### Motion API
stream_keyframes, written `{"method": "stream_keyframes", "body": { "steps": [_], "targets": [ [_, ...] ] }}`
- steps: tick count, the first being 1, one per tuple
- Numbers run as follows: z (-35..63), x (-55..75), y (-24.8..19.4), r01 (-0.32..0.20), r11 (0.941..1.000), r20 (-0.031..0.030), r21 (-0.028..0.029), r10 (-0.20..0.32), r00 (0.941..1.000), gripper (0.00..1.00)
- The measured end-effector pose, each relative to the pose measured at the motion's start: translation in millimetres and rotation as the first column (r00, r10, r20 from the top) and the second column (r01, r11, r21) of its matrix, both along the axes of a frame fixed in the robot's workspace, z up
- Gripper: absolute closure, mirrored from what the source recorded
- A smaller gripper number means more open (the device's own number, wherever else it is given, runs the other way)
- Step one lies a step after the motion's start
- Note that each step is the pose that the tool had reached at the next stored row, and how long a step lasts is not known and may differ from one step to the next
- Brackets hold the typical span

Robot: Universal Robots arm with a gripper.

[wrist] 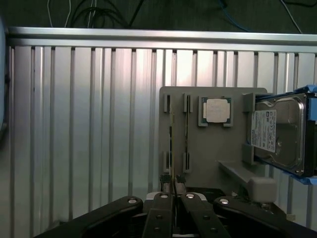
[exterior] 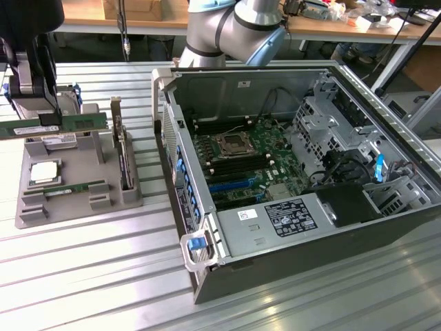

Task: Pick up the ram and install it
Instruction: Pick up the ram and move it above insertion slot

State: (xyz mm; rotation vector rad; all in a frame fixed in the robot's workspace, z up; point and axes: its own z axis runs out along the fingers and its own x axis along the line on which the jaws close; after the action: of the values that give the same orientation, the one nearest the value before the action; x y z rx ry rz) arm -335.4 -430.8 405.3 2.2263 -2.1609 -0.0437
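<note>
Seemingly light, stiff yet fragile, the ram (exterior: 83, 123) suits a mid-length hold on its faces, as the narrow pincer (wrist: 171, 191) clamps it.

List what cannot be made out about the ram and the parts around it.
- Exterior view: the ram runs off the left edge; its label is too small to read.
- Wrist view: the ram stands edge-on in the gripper, hiding its chips.
- Wrist view: the hard drive is cut off by the frame edge.
</note>
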Motion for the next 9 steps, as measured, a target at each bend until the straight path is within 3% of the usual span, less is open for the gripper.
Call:
{"method": "stream_keyframes", "body": {
  "steps": [9],
  "targets": [
    [0.0,8.1,0.0,0.0,1.0,0.0,-0.0031,0.0,1.0,0.88]
  ]
}}
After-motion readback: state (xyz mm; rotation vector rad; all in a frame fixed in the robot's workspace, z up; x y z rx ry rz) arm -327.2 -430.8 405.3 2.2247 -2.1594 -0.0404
